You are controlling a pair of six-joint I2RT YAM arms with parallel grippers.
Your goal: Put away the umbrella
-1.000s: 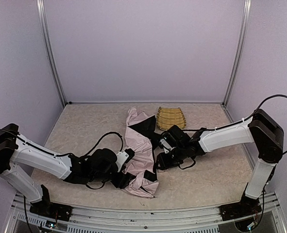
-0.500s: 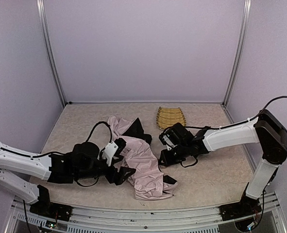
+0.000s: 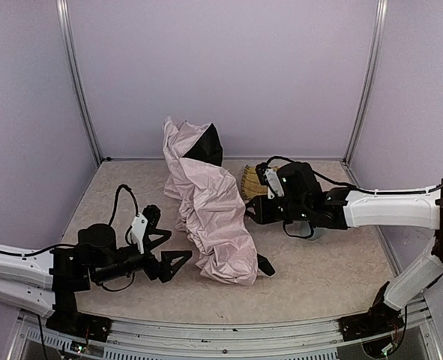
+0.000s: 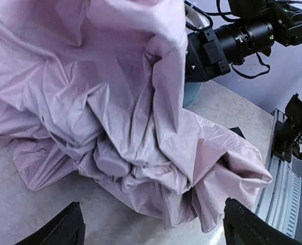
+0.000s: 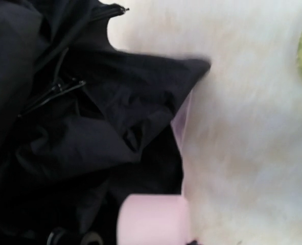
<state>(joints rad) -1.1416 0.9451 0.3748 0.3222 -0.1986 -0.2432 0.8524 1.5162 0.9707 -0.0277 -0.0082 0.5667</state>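
Note:
The umbrella (image 3: 210, 206) is a crumpled pale-pink canopy with black lining, standing up in the middle of the table with its top (image 3: 187, 139) raised against the back wall. My right gripper (image 3: 257, 210) is at its right side, shut on the small pink handle (image 5: 152, 220), which fills the bottom of the right wrist view beside the black lining (image 5: 64, 127). My left gripper (image 3: 165, 251) is open and empty, raised above the table just left of the canopy's lower folds (image 4: 140, 153). Its two black fingertips (image 4: 69, 227) frame the fabric without touching it.
The woven yellow tray (image 3: 251, 180) lies at the back, behind my right gripper and partly hidden by it. A black edge of lining (image 3: 264, 264) pokes out on the table at the canopy's lower right. The table's metal front rail (image 4: 283, 189) is close.
My left gripper let go of the fabric and pulled back to the left, now open. My right arm swung up, lifting the umbrella so the canopy stands tall.

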